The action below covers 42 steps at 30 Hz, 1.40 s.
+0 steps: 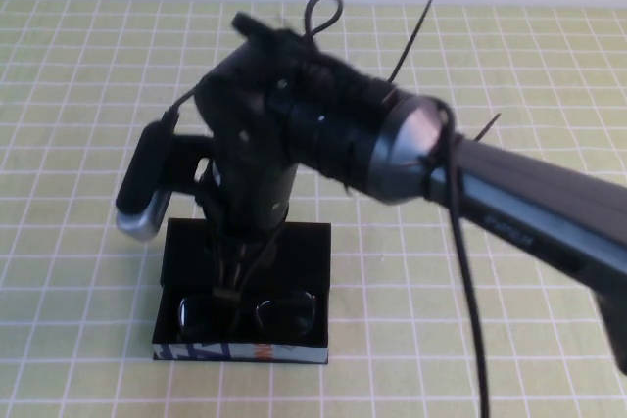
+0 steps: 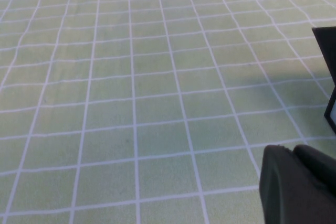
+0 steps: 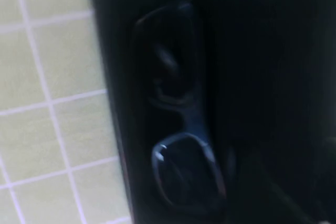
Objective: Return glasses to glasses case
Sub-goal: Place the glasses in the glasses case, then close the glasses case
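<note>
In the high view the left of the frame is bare light green cloth with a white grid covering the desk (image 1: 88, 242). Left of centre, a black and silver camera pod (image 1: 145, 188) sticks out from the side of my right wrist. Below it, in the lower middle of the frame, the black rectangular glasses case (image 1: 306, 252) lies open on the cloth, its blue-and-white patterned front side with the orange mark turned toward the bottom edge.

The black thick-rimmed rectangular glasses (image 1: 247, 312) lie inside the case along that patterned front side, lenses up. My right pincer (image 1: 233, 271) is in the air above the case. Its tip is over the left lens and the bridge of the glasses, on the upper-frame side of them. I cannot tell whether it touches them, nor whether it is open or closed. My right arm runs off to the right edge of the frame, with a black cable hanging from it.

In the left wrist view the grid cloth (image 2: 131, 103) fills nearly the whole frame. My left pincer (image 2: 296, 184) shows only as a dark lump at the lower right corner, above the cloth, so I cannot tell how it stands or whether it holds anything.

In the right wrist view the cloth (image 3: 52, 77) takes the left side. Right of it comes the case wall (image 3: 118, 129), then the glasses (image 3: 181, 129) lying against the dark lining just inside that wall.
</note>
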Motion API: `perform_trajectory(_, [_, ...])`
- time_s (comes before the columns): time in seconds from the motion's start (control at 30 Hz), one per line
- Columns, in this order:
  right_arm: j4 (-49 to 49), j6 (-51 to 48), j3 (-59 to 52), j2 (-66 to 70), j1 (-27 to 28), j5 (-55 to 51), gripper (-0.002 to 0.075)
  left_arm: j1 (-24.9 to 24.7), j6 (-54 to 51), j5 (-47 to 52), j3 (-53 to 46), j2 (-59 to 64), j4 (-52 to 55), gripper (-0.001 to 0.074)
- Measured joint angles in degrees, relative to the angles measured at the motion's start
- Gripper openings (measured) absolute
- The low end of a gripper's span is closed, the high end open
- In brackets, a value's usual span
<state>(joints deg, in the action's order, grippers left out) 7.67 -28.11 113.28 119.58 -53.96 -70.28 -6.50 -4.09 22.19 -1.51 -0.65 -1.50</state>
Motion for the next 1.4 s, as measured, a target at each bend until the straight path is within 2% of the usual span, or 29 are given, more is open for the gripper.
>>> perform_trajectory(0.07, [0.0,2.2,0.0,-2.5,0.9,-0.1,0.0202,0.0,0.0,0.0,0.0,0.0,0.0,-0.0004])
perform_trajectory(0.17, [0.2,4.3,0.0,-4.7,3.0,-0.2,0.0062,0.0,0.0,0.0,0.0,0.0,0.0,-0.0004])
perform_trajectory(0.3, [0.3,7.5,-0.1,-5.1,7.5,-0.4,0.0003,0.0,0.0,0.0,0.0,0.0,0.0,-0.0004])
perform_trajectory(0.53, [-6.9,10.4,-0.4,-5.1,16.0,-0.5,-0.0011,0.0,0.0,0.0,0.0,0.0,0.0,-0.0004])
perform_trajectory(0.7, [-15.3,9.6,-0.4,-5.1,19.0,-0.6,-0.0011,0.0,0.0,0.0,0.0,0.0,0.0,-0.0004])
perform_trajectory(0.87, [-17.5,9.4,-0.4,-5.1,19.1,-0.6,-0.0011,0.0,-0.1,-0.9,0.0,0.0,0.3,-0.0004])
perform_trajectory(1.13, [-18.4,9.4,-0.4,-4.9,19.1,0.1,-0.0011,0.0,10.8,-15.6,0.0,0.0,-11.1,-0.0004])
perform_trajectory(1.4, [-19.1,10.4,-0.6,-2.5,19.8,1.1,-0.0011,0.0,12.2,-21.4,0.0,0.0,-12.5,-0.0004])
